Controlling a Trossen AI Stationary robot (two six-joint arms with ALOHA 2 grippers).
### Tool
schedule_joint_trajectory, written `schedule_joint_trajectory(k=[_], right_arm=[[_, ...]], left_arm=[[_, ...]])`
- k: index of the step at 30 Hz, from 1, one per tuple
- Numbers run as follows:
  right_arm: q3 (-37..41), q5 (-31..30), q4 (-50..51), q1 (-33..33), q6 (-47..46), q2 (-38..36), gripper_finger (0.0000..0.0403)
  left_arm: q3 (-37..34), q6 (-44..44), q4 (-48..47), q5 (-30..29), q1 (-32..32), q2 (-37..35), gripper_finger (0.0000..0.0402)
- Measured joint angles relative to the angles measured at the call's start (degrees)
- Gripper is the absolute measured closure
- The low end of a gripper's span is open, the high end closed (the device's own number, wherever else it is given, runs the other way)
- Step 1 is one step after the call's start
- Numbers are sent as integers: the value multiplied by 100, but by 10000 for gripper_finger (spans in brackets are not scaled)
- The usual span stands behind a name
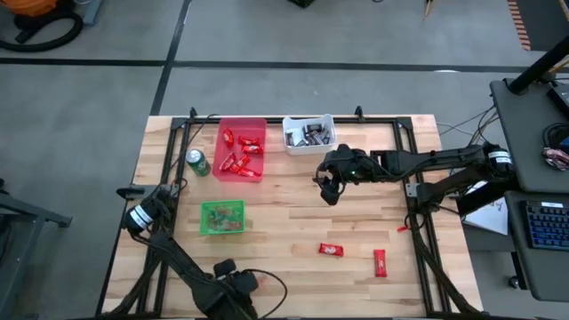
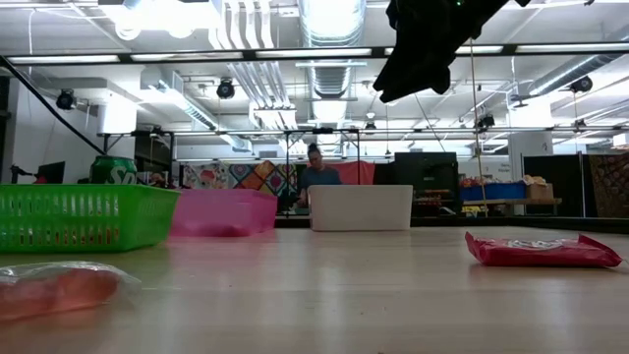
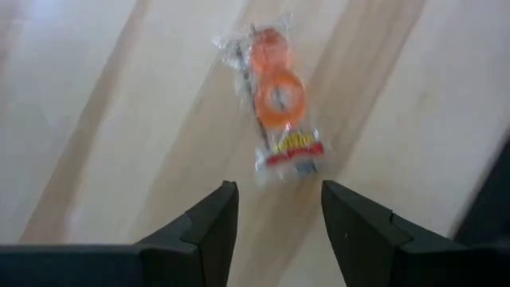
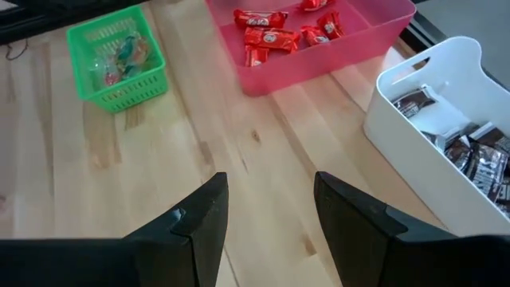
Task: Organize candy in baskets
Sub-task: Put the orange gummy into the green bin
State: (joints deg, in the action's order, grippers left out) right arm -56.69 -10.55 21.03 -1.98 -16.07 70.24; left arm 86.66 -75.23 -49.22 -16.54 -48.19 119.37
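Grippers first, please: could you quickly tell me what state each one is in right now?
Left gripper: open, empty, above an orange clear-wrapped candy.
Right gripper: open, empty, raised near the white basket.

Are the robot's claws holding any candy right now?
No. The left gripper is open over an orange candy on the table; the right gripper is open and empty.

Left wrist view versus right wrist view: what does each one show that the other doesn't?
Only the left wrist view shows a clear-wrapped orange candy lying on the wood ahead of the open left gripper. Only the right wrist view shows the green basket, the red basket of red bars, the white basket of dark mini bars, and the open right gripper. Both show bare wooden tabletop.
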Motion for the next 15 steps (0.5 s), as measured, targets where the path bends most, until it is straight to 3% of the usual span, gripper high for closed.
schedule_joint_trajectory(k=[2, 5, 11, 15], right_arm=[[0, -7, 23, 25, -58, 0, 225], [0, -4, 27, 77, -61, 1, 225], [5, -10, 27, 161, -141, 9, 225], [7, 0, 41, 243, -154, 11, 225]], left_arm=[[251, -87, -404, 32, -68, -4, 237], [466, -89, -696, -463, -168, -4, 237], [463, 30, -630, -1242, -135, 159, 237], [460, 200, -475, -1438, -148, 358, 227]])
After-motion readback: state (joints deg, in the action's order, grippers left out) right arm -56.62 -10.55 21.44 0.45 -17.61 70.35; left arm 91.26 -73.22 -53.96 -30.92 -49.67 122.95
